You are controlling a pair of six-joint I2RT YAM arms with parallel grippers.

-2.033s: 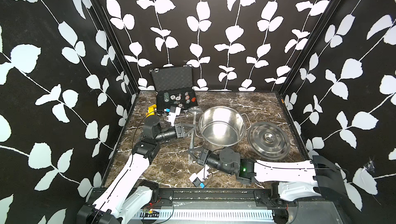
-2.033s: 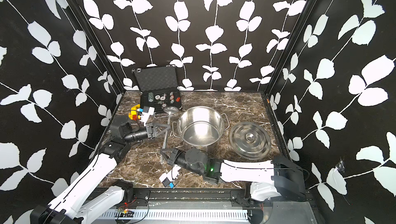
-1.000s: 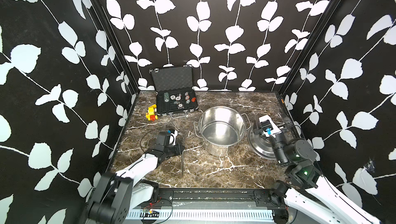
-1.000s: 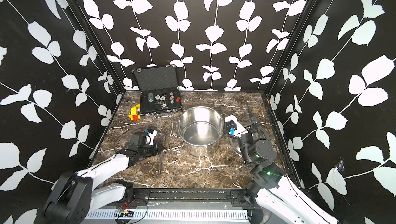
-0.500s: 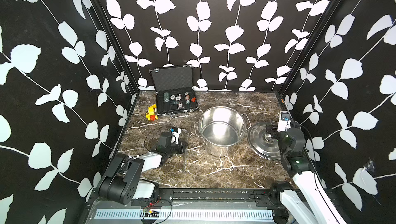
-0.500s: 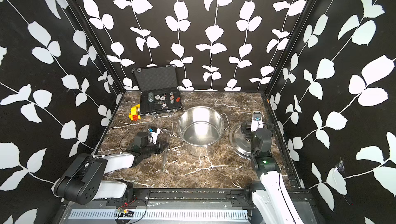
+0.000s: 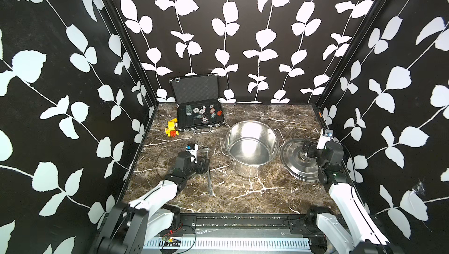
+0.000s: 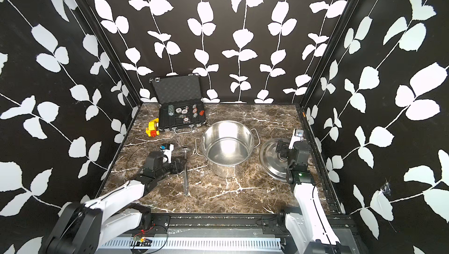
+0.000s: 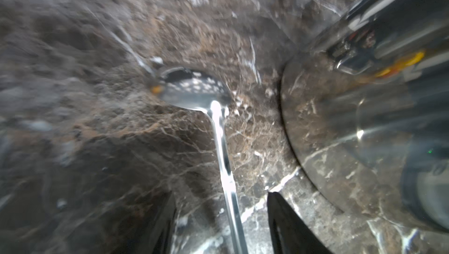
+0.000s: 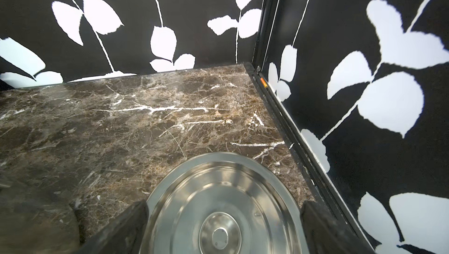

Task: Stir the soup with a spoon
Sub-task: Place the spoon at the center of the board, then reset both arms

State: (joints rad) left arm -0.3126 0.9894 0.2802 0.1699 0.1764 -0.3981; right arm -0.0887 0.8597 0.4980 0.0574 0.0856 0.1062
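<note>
The spoon [image 7: 209, 175] is laid flat on the surface [image 7: 243, 192] at the pot's [image 7: 245, 171] nine o'clock, its handle flanked, untouched, by the released left hand [image 9: 220, 216]. The right hand [image 10: 224, 204], likewise released, is held over the lid [image 10: 184, 192] at three o'clock.

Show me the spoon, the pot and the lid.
spoon [image 7: 209, 180]: top view, middle of the handle.
pot [image 7: 243, 170]: top view, front outer wall.
lid [image 10: 220, 192]: right wrist view, dome near the knob.

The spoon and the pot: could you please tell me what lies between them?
Nothing: in both top views only bare marble table separates the spoon from the pot.
</note>
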